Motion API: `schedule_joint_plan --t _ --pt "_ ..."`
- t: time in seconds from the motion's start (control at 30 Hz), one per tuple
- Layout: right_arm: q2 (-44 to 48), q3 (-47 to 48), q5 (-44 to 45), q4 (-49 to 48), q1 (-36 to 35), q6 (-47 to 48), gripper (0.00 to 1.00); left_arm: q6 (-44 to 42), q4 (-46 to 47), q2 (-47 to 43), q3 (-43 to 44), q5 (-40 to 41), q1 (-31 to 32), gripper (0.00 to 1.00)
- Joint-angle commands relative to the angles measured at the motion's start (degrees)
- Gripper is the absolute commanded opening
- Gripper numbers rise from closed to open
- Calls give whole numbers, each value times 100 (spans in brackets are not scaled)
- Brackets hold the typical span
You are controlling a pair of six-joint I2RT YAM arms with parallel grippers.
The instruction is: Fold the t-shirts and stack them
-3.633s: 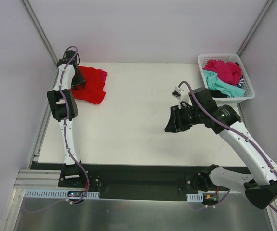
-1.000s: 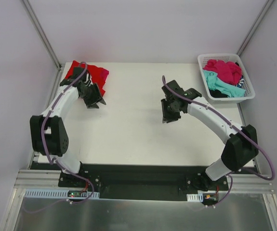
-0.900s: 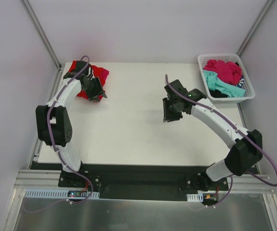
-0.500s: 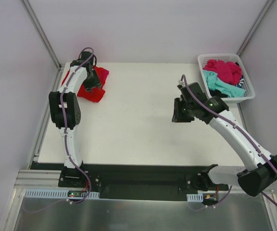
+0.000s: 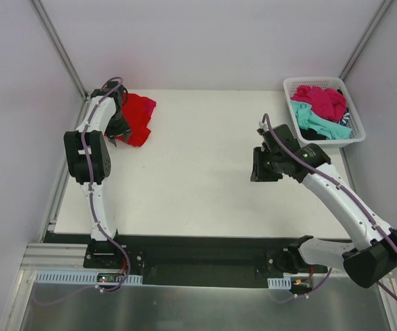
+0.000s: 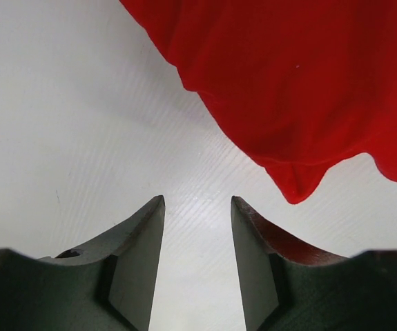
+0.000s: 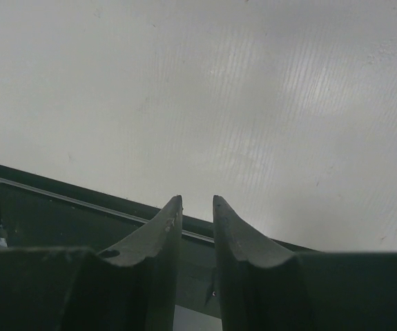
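Observation:
A bright red t-shirt [image 5: 139, 114] lies crumpled at the table's back left corner. It fills the upper right of the left wrist view [image 6: 308, 83]. My left gripper [image 5: 119, 129] [image 6: 198, 201] is open and empty over bare table, just beside the shirt's near left edge, not touching it. My right gripper [image 5: 258, 169] [image 7: 196, 200] hangs over the bare table right of centre, jaws a narrow gap apart with nothing between them. A magenta-pink t-shirt [image 5: 320, 98], a teal t-shirt [image 5: 315, 123] and a dark one [image 5: 313, 135] lie in the basket.
The white lattice basket [image 5: 288, 85] stands at the back right corner. The white table [image 5: 191, 172] ends in a black rail at the near edge [image 7: 60, 200]. Grey walls close in at the back and both sides.
My left gripper has come off the red shirt and moved toward the table's near edge. My right gripper has shifted slightly forward; the shirt has bunched a little.

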State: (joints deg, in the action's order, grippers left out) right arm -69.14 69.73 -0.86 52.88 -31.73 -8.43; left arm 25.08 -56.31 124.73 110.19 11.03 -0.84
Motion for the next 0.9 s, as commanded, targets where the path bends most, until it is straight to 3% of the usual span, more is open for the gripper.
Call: schedule_joint_plan --t 0.0,0.43,0.87 --pt "340 -74 -46 143 79 78 28 41 -301 148 108 172 -13 43" --pt "779 295 -142 451 132 96 29 287 -275 1105 739 49 -12 42" --pt "806 23 -186 398 140 96 29 840 331 1405 1400 -1313 40 42"
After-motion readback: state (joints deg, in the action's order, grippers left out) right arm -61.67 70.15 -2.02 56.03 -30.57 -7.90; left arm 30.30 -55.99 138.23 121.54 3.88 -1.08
